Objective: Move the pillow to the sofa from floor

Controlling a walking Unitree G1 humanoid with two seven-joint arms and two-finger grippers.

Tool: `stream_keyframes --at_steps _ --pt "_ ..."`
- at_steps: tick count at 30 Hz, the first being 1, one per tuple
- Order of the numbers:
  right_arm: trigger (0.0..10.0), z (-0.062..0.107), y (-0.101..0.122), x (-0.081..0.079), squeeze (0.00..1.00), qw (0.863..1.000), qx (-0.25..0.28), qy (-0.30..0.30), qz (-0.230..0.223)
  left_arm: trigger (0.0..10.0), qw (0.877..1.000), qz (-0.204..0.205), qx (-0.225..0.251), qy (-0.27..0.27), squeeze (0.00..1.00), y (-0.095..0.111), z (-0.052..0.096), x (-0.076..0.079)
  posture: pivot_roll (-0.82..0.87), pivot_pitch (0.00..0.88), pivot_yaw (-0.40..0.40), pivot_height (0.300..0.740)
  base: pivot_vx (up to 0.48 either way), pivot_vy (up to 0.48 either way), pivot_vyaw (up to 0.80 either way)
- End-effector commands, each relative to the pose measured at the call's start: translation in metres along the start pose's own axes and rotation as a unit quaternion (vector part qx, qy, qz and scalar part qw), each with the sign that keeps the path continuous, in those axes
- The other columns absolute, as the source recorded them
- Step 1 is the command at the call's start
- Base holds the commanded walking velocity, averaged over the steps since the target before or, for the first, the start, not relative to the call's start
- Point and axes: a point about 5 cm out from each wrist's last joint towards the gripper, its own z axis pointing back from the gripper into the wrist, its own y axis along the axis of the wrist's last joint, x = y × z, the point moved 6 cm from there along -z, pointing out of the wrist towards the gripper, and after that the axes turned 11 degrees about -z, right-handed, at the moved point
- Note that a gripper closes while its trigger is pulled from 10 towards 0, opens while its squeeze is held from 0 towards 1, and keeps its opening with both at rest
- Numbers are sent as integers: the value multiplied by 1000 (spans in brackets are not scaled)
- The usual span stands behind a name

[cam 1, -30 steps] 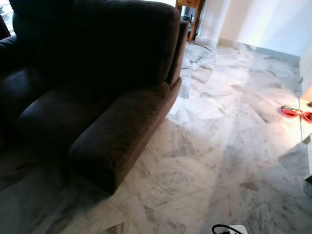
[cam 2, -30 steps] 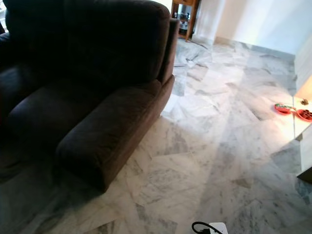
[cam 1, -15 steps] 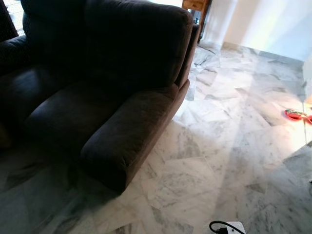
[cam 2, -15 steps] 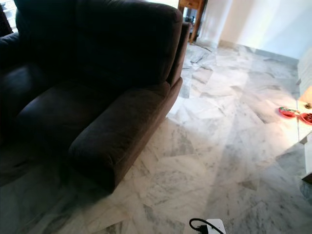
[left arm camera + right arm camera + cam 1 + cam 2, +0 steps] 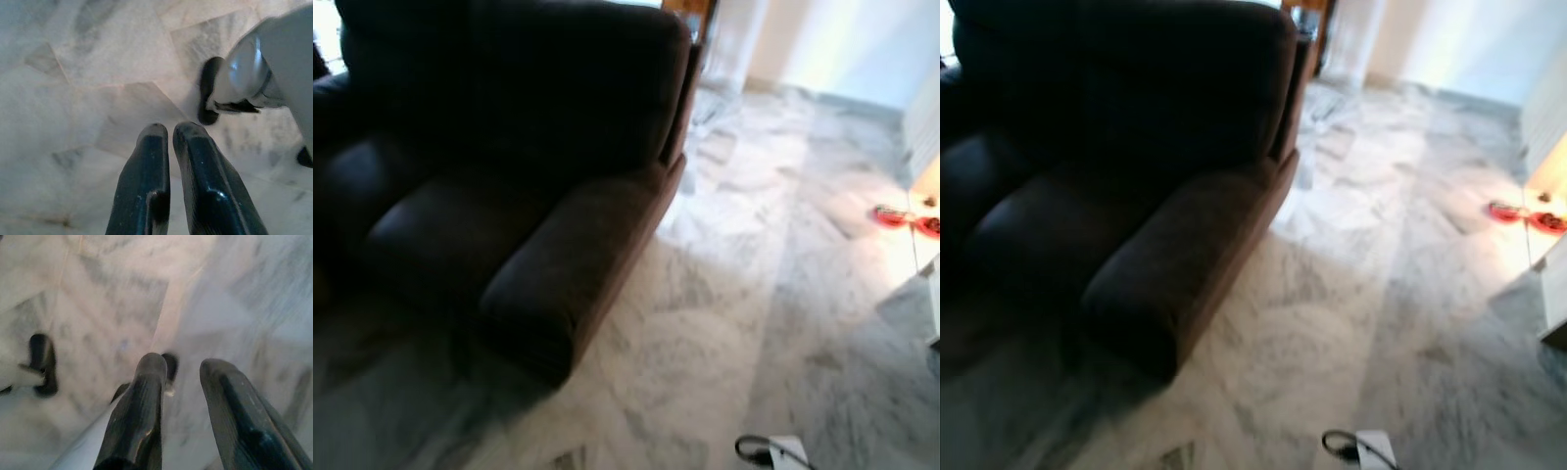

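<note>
The left gripper [image 5: 165, 134] hangs with its glossy black fingers almost touching, empty, over the grey-veined white marble floor [image 5: 724, 294]. The right gripper [image 5: 183, 367] is parted, holding nothing. The plush dark brown sofa [image 5: 509, 166], cut off at left, looks soft and blurred; two small red objects [image 5: 901, 219] are unclear.

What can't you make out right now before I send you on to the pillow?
- Sofa: its left part is cut off by the eye views' edge, its seat too dark for detail.
- Red things on the marble floor: small, blurred by motion; cannot identify.
- White box with black cable: cut by the bottom edge.
- Left gripper and right gripper hang over bare floor.
</note>
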Motion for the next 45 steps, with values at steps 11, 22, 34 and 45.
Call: stream_keyframes --at_steps 11,22,34,45 --pt "10000 0 5 -1 0 1000 0 0 -6 10000 1000 -7 4 -4 0 4 -1 1 109 113 -36 723 0 375 0" --pt "10000 0 6 -1 0 1000 2 0 -4 10000 1000 -6 3 -4 0 4 -1 1 106 118 -36 723 0 373 0" --pt "10000 -1 9 -5 0 1000 12 6 -2 10000 1000 -9 4 -7 0 6 -2 2 88 116 -24 723 0 373 0" --pt "10000 -1 12 -14 0 999 21 12 24 10000 1000 -18 2 -6 0 5 -2 -3 86 111 5 723 0 372 0"
